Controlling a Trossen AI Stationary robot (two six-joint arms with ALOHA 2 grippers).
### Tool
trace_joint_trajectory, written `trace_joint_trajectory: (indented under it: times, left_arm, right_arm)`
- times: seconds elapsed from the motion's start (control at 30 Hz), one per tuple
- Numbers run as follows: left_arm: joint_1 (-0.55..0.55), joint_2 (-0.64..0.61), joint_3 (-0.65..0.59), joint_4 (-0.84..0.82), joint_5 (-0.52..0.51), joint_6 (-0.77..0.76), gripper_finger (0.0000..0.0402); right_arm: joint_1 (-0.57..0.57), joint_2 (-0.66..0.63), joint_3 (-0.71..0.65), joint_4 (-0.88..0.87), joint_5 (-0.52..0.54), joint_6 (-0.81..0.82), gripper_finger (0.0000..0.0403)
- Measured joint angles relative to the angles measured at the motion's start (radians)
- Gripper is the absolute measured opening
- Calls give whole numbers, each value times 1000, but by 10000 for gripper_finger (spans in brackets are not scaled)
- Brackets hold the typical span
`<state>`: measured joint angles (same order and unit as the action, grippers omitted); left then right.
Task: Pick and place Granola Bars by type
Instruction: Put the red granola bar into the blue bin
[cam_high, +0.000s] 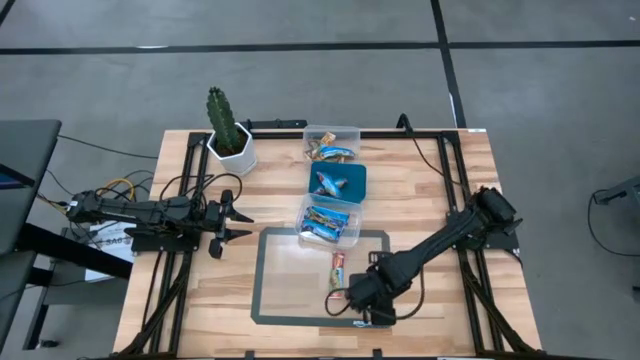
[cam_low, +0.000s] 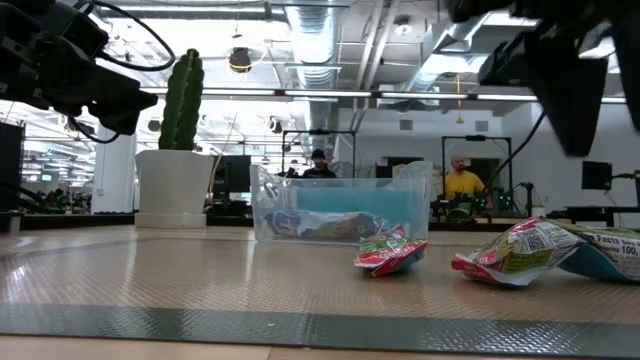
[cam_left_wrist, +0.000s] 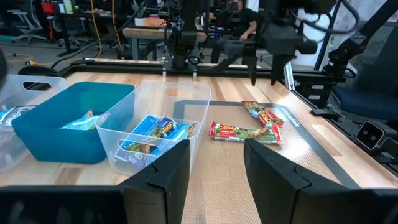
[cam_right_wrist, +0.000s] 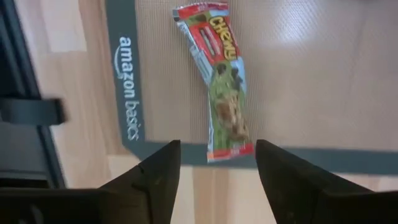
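Right pincer poised over a red bar on the mat; pick not yet made.

Nearest the front edge, the right pincer (cam_right_wrist: 211, 165) hangs part open and empty directly above a red-and-green granola bar (cam_right_wrist: 221, 87) that lies at the mat's (cam_high: 275, 300) front border. A second red bar (cam_high: 340, 267) lies just beyond it on the mat. Farther back, a clear tub (cam_high: 329, 222) of blue bars, a teal tub (cam_high: 337, 181) and another clear tub (cam_high: 331, 143) stand in a row on the counter (cam_high: 450, 200). The left pincer (cam_high: 228, 220) waits open at the left. Judgement: approach stage; next, descend, straddle the bar, close.
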<state>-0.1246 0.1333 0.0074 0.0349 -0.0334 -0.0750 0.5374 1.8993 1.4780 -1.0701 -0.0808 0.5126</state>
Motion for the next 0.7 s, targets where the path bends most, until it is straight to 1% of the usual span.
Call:
trace_joint_trajectory:
  times: [0.3, 0.5, 0.7]
  left_arm:
    - [0, 0, 0, 0, 0, 0, 144]
    - [0, 0, 0, 0, 0, 0, 144]
    - [0, 0, 0, 0, 0, 0, 144]
  right_arm:
    - [12, 80, 0, 102, 58, -24, 205]
    - [23, 122, -3, 134, 58, -28, 205]
    - [24, 119, -37, 184, 60, -42, 203]
